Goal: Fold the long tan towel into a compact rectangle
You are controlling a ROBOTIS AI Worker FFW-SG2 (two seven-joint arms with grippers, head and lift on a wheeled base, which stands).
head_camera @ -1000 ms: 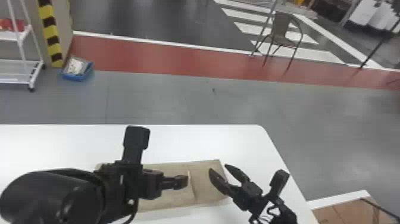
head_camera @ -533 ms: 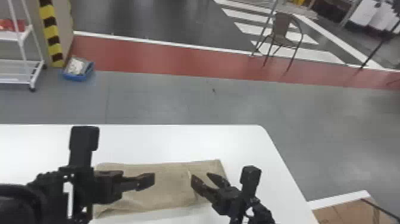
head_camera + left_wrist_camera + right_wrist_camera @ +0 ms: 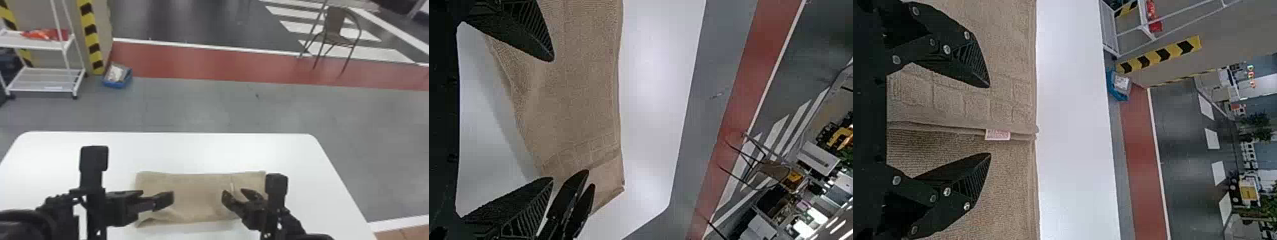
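Towel (image 3: 194, 191) part-folded, your left tool (image 3: 552, 120) and right tool (image 3: 989, 120) gaped empty over it; next likely wanted an end pinched.

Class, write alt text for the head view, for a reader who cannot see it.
A tan towel lies with its long side running left to right on a white table, the robot's open left gripper and open right gripper over it. Behind are a red floor strip and a chair.

Long tan cloth towel (image 3: 198, 194), squares and ribbing; white round-cornered tabletop (image 3: 204, 150); flat grey floor (image 3: 198, 105), straight red band (image 3: 198, 62); narrow strip (image 3: 92, 38), yellow-black stripes
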